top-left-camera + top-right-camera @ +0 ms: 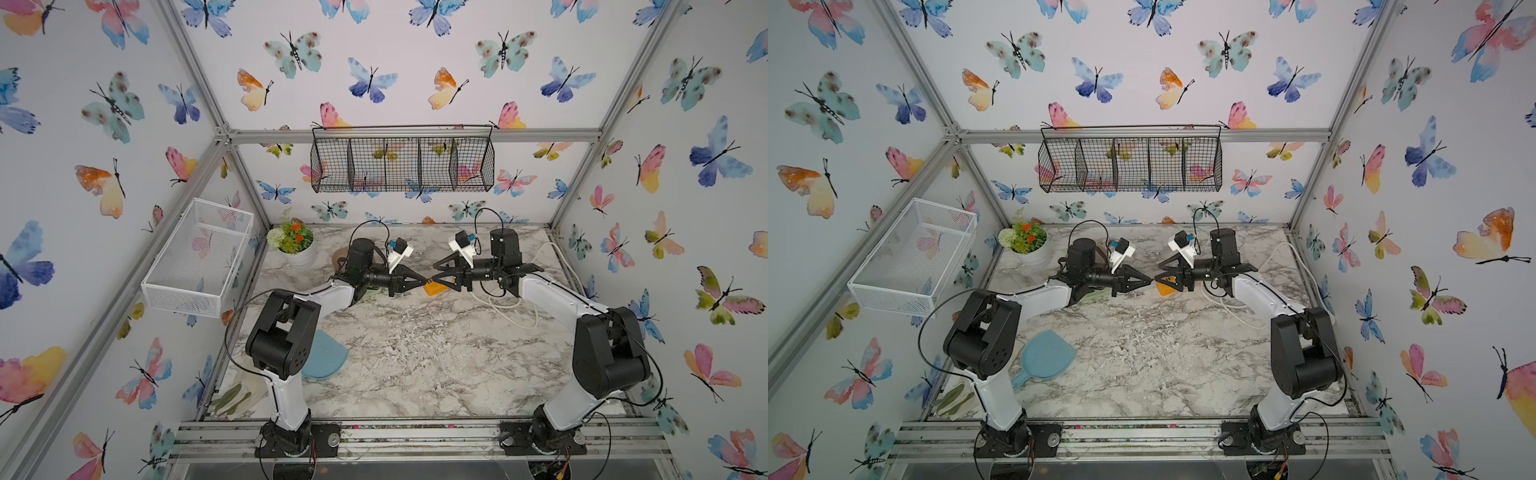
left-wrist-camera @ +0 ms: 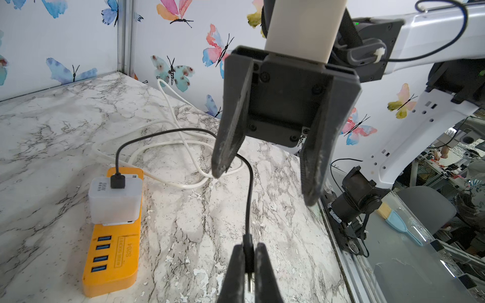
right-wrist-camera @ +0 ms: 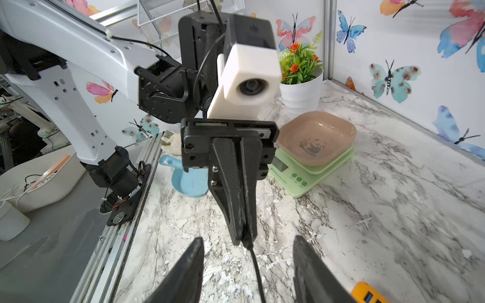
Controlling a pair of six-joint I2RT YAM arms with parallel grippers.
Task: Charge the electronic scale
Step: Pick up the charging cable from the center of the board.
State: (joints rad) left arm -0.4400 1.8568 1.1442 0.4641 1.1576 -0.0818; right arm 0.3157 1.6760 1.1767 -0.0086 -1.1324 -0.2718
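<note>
Gray and white marble covers the bench (image 3: 393,210). On it, toward the back on the left side, sits the green scale (image 3: 299,173) with its pink bowl (image 3: 315,136) on top, near the white flower pot (image 3: 301,97). The left hand (image 3: 242,234) is up off the bench, not touching the scale, and shut tight on the end of the black cord (image 2: 250,189). The right hand (image 2: 266,183) faces it tip to tip, fingers spread, holding nothing. The cord's other end sticks in the white charger block (image 2: 112,202), which sits on the orange power strip (image 2: 112,262)
</note>
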